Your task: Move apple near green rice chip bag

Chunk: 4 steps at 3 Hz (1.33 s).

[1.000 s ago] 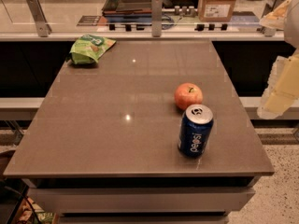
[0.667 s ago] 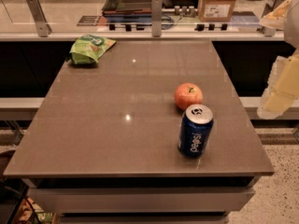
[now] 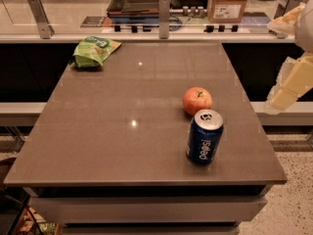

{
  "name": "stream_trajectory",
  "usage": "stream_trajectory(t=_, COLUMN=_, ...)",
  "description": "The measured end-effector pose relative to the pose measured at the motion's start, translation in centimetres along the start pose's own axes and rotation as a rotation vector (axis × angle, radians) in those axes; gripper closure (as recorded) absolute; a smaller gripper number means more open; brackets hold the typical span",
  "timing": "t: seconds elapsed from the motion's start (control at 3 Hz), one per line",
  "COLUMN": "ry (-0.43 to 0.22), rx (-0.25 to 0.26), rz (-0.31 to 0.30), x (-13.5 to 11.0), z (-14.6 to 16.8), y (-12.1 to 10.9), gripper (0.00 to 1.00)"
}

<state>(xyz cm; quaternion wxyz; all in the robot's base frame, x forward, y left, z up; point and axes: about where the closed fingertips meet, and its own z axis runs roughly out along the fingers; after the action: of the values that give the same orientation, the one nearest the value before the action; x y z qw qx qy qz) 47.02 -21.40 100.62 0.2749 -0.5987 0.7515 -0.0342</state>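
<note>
The red-orange apple [image 3: 197,100] sits on the brown table [image 3: 122,131], right of the middle. The light-green rice chip bag [image 3: 95,51] lies at the table's far left corner, well apart from the apple. My gripper [image 3: 289,86] hangs at the right edge of the view, off the table's right side and above floor level, to the right of the apple. It holds nothing that I can see.
A blue Pepsi can [image 3: 204,137] stands upright just in front of the apple, nearly touching it. Behind the table runs a counter [image 3: 146,26] with metal posts, a cardboard box [image 3: 228,3] and a dark tray.
</note>
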Motion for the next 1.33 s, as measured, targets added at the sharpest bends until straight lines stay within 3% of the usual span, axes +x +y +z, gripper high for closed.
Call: stream_trajectory(t=1.33, ry=-0.370, rx=-0.039, rz=0.079, x=1.3, z=10.7, y=-2.2, gripper=0.00)
